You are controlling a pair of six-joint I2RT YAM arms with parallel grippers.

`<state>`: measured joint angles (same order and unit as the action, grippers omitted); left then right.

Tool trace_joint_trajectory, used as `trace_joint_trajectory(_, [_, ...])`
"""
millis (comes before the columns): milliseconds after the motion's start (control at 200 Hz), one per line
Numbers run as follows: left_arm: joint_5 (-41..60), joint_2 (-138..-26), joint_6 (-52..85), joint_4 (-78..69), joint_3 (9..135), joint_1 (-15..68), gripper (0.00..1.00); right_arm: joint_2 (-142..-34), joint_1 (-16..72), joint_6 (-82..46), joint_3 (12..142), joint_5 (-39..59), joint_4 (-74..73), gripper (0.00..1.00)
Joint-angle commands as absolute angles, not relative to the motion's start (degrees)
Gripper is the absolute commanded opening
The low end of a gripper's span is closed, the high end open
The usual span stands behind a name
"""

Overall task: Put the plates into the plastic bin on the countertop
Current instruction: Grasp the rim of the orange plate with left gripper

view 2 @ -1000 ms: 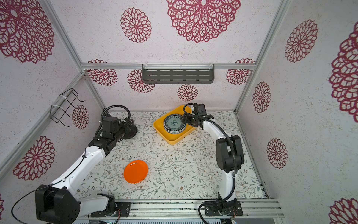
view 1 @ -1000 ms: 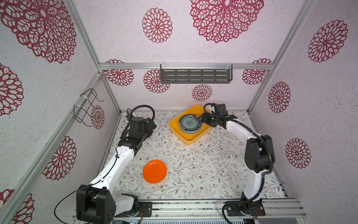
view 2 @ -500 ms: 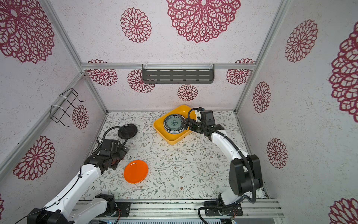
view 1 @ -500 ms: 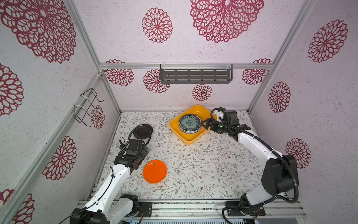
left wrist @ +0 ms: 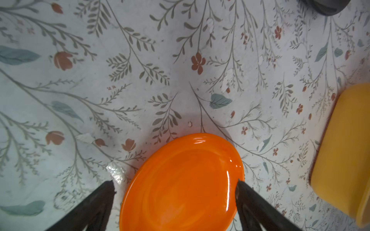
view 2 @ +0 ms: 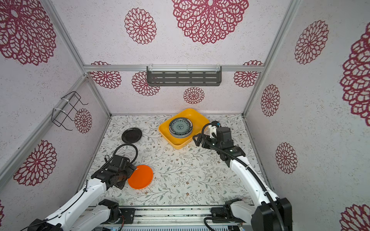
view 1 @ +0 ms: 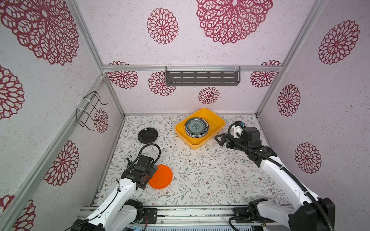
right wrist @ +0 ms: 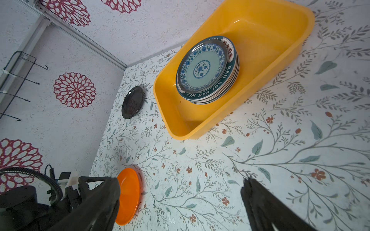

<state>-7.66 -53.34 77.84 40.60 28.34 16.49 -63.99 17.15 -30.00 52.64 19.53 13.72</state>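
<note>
The plain orange round plate [view 1: 161, 177] lies flat on the floral-printed white bench [view 1: 200, 170], well apart from the shallow yellow-orange plastic bin [view 1: 212, 118], out from its near-left side. The left end effector [left wrist: 175, 184] hangs over this plate's edge with its jaws spread wide and nothing held. Whether a fingertip touches the rim cannot be told.

The main risk is the grasp. The plate is glossy and sits flush on the bench, so a finger that fails to get under the rim would probably push it along or let it slip out as the jaws shut. A pinch on one edge could also let the plate swing and drop in transit.

The stack of patterned plates [view 1: 196, 127] fills the bin's left part and rises near the wall's height. A plate set off-centre on it could slide off, and a low approach could knock the bin.

The right end effector [right wrist: 181, 181], jaws apart and empty, sits just beside the bin's near-right corner, where the arms could clash. The glossy black round plate [view 1: 147, 135] waits left of the bin.
</note>
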Motion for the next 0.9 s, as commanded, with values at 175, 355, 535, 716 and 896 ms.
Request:
trace_joint_trajectory(175, [-3.8,-49.97,81.72,30.86,22.56,19.68,0.97,-55.7,17.18,-32.04,46.94,15.4,15.98,0.99])
trace_joint_trajectory(355, [-2.65,-52.93,83.77,22.68,21.35,26.13,0.98,-51.01,17.19,-32.42,44.49,12.9,17.17,0.99])
trace_joint_trajectory(535, [-0.13,-61.31,83.17,8.5,24.76,31.08,0.98,-47.69,17.23,-34.38,42.16,12.05,18.14,0.99])
trace_joint_trajectory(716, [3.44,-72.14,81.12,-4.04,28.48,34.01,0.96,-45.57,17.19,-35.25,40.59,11.85,18.61,0.99])
trace_joint_trajectory(896, [2.44,-77.48,82.78,-12.59,27.0,35.67,0.88,-45.05,17.14,-35.07,40.54,11.71,19.43,0.99])
